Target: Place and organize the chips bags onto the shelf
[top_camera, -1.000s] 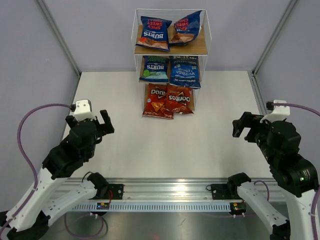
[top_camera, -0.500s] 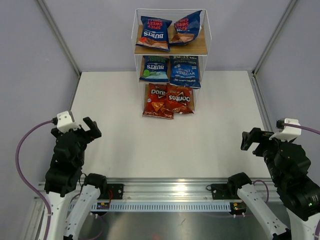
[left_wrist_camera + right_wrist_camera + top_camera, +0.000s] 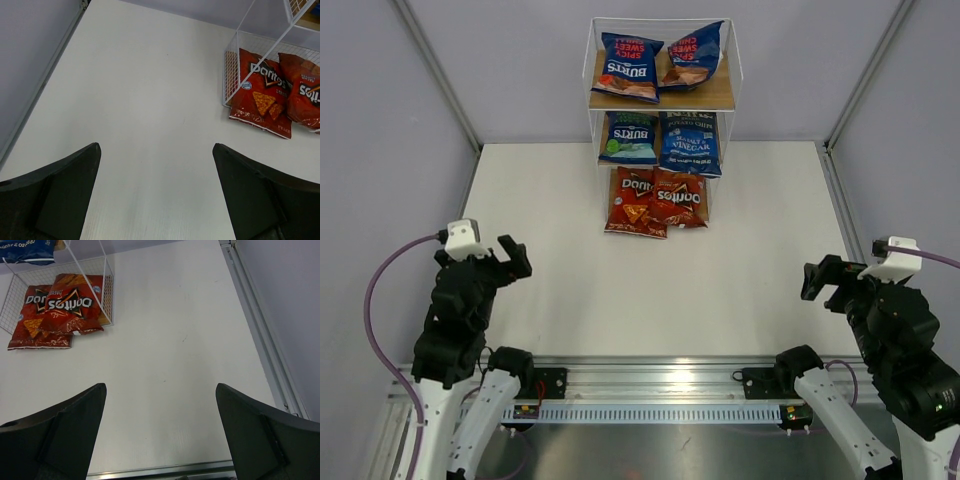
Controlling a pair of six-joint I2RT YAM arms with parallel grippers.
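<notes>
White counter [image 3: 570, 230] held the shelf [image 3: 716, 97] at its far edge. Shiny blue chips bags [image 3: 629, 66] lay on its top two boards, red-orange bags [image 3: 677, 199] at the bottom. Left fingers [image 3: 75, 185] and right fingers [image 3: 75, 415] were spread apart, empty.

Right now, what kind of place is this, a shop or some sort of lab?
Probably a robot test cell, not a shop: a white table walled by plain grey panels, two robot arms on a rail at its near edge, and one small shelf holding chips bags.
</notes>
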